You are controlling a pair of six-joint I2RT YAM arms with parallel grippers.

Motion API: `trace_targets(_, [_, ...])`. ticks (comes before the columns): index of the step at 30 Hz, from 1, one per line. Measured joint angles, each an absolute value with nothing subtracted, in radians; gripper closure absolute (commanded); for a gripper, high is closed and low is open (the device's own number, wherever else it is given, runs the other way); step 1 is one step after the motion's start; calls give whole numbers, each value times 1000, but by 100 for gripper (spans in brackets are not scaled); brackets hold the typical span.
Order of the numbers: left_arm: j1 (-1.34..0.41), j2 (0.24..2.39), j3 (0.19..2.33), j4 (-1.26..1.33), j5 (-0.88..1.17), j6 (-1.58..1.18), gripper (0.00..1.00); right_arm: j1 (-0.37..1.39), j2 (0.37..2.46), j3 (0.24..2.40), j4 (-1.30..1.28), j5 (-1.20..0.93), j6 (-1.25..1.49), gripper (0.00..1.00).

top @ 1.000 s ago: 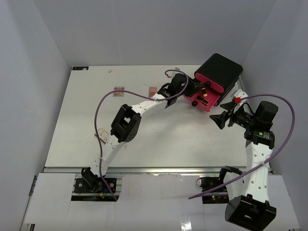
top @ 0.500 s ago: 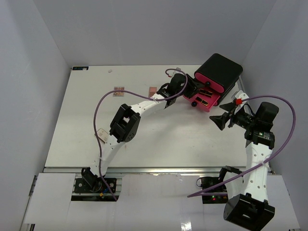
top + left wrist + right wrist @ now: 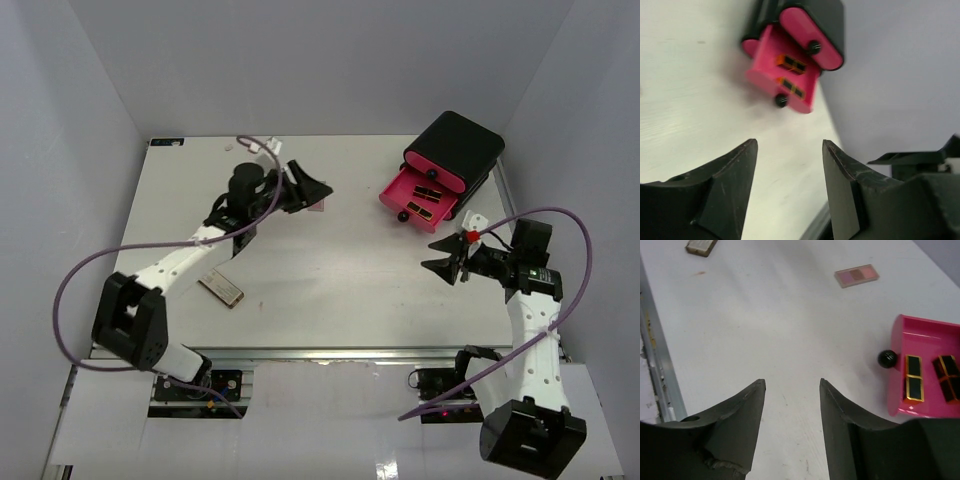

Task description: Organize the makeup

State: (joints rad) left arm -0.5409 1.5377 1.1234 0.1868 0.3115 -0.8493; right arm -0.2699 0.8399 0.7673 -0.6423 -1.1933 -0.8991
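Observation:
My left gripper (image 3: 316,193) hovers open over the back middle of the table with nothing between its fingers (image 3: 747,150). My right gripper (image 3: 440,267) is open and empty too, high over the table right of centre. Two black-and-gold lipsticks (image 3: 913,379) (image 3: 792,63) lie in the open pink drawer (image 3: 413,203). A tan-pink eyeshadow palette (image 3: 856,275) lies flat on the table beyond the right gripper. A brown rectangular case (image 3: 221,288) lies near the front left.
The black box with pink drawers (image 3: 457,150) stands at the back right corner; its lower drawer is pulled out, black knob (image 3: 887,358) facing the table's middle. Grey walls close in three sides. The metal front rail (image 3: 652,365) runs along the near edge.
The left arm has swung away from the drawer to the left, and its jaws have opened. The right gripper has moved forward and narrowed its jaws. The brown case is now uncovered.

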Motion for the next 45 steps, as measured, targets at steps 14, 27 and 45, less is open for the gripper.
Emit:
trace_targets(14, [-459, 1048, 793, 19, 335, -400, 2, 416, 1250, 884, -452, -347, -697, 75])
trace_targets(27, [-458, 964, 808, -94, 289, -224, 2, 577, 1651, 934, -184, 363, -588, 52])
trace_targets(45, [-458, 948, 807, -105, 276, -206, 2, 546, 1725, 936, 40, 625, -557, 21])
